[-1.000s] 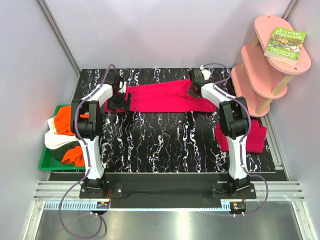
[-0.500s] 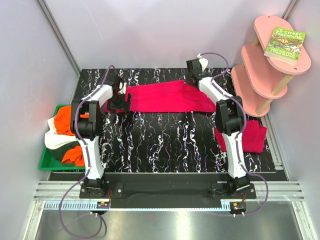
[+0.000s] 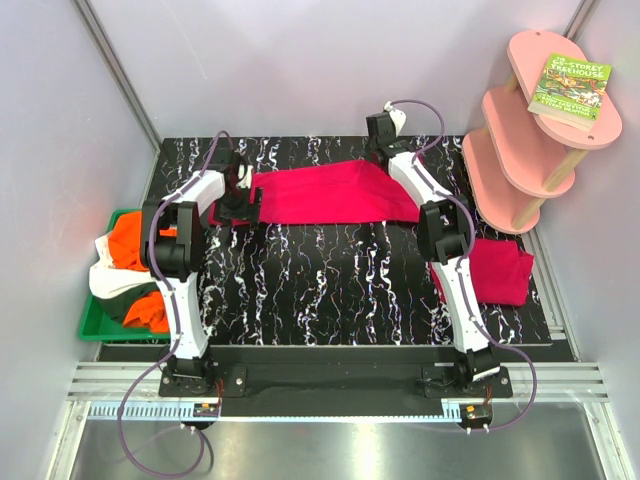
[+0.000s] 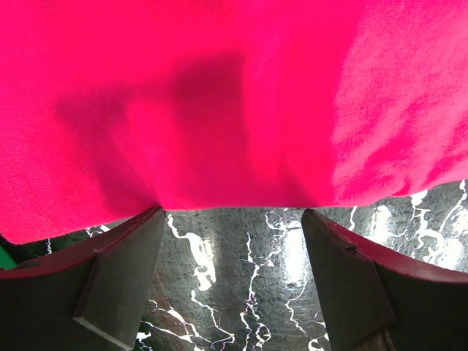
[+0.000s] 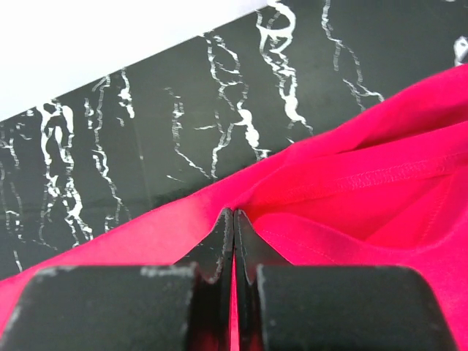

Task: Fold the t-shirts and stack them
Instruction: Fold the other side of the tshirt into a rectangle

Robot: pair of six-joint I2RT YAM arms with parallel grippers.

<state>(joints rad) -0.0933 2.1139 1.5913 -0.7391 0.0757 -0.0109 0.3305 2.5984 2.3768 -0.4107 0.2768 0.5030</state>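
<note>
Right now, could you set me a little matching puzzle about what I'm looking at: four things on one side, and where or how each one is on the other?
Things:
1. left claw
2. right claw
3. book
4. green tray

Place or state:
A. lying on the top level of the pink shelf
B. pinched shut on the far edge of the spread crimson shirt
C. open, at the spread crimson shirt's left end
D. left of the table, holding the orange and white shirts

Pairs: 1-C, 2-B, 3-A, 4-D
</note>
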